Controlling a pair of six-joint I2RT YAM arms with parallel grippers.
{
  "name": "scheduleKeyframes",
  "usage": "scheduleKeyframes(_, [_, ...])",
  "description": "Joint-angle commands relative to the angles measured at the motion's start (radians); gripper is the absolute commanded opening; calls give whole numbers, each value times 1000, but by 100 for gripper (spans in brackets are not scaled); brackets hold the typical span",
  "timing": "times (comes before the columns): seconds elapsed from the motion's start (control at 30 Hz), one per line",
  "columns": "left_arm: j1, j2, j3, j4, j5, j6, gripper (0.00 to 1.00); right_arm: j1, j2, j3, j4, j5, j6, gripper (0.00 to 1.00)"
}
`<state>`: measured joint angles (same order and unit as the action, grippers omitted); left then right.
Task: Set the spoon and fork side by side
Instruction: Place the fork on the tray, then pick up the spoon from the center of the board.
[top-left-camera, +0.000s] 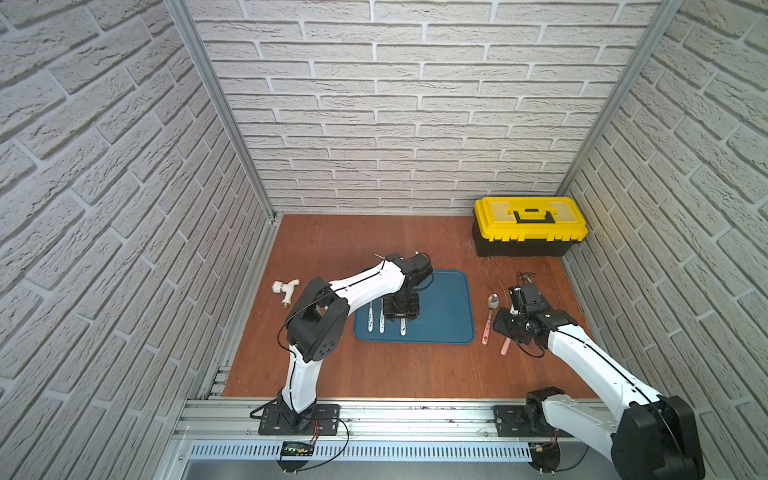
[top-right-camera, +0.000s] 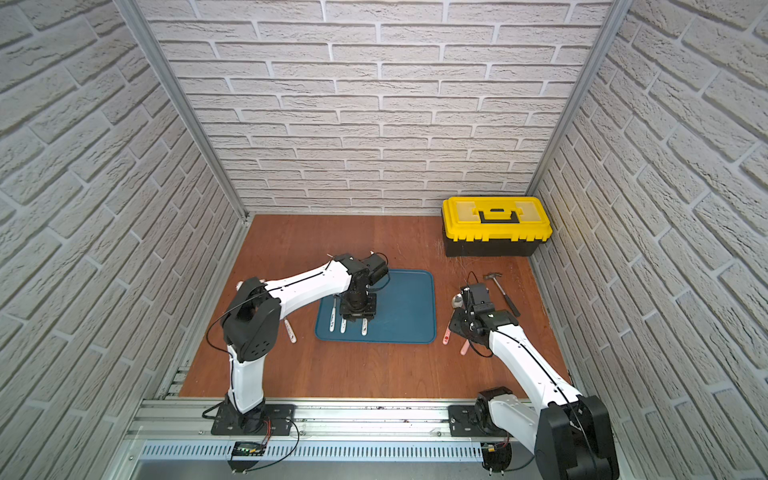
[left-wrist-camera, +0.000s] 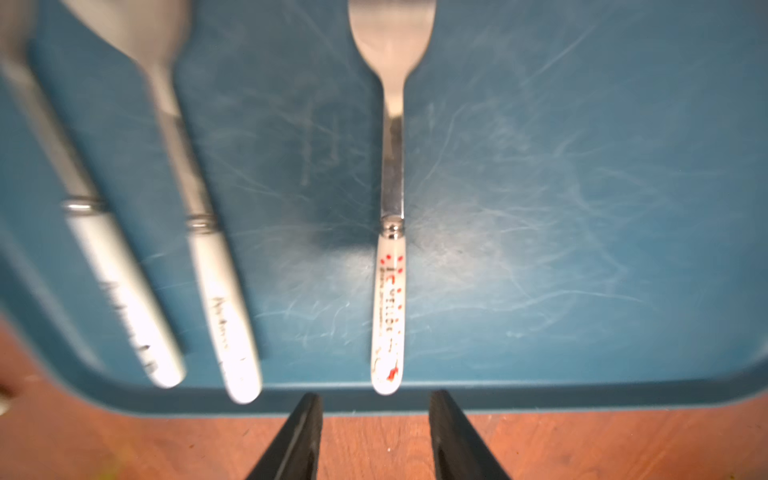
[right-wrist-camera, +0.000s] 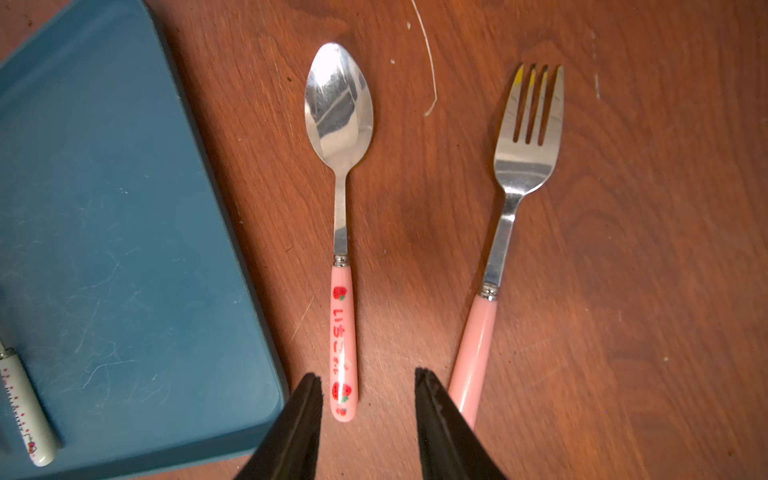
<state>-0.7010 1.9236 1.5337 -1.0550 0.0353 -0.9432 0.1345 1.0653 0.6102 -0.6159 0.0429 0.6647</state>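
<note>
The spoon (right-wrist-camera: 340, 232) and fork (right-wrist-camera: 500, 241), surely light, stiff and slippery, lie right of centre in both top views, best gripped at their pink handles, while left gripper (left-wrist-camera: 376, 395) and right gripper (right-wrist-camera: 365, 374) stand partly open, holding nothing.

the whole counter (top-left-camera: 374, 374) is seen from high above its near edge in both top views; the tray (left-wrist-camera: 540, 166) is shared close-up by both wrist views.

The pink spoon (right-wrist-camera: 340, 232) handle reads "いちご"; further characters unclear.
</note>
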Motion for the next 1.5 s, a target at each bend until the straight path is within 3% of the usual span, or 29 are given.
scheduleKeyframes(0.0, [60, -150, -16, -81, -103, -2, 50, -9, -19, -10, 3, 4, -20, 43])
scheduleKeyframes(0.27, [383, -450, -398, 0, -45, -30, 48, -9, 32, 11, 21, -21, -40, 43])
scheduleKeyframes(0.4, [456, -482, -513, 60, -2, -24, 47, -9, 51, 11, 42, -36, -39, 43])
scheduleKeyframes(0.8, [577, -389, -624, 151, 5, 31, 45, -9, 35, 22, 12, -22, -66, 43])
scheduleKeyframes(1.07, [588, -329, -688, 282, 57, 54, 42, -9, 40, 19, 8, -23, -50, 43])
scheduleKeyframes(1.27, [596, -318, -711, 263, 24, 46, 40, -10, 19, 10, -2, -20, -41, 43])
scheduleKeyframes(1.47, [594, -357, -785, 306, 25, 27, 32, -9, 8, 5, -2, -21, -27, 43])
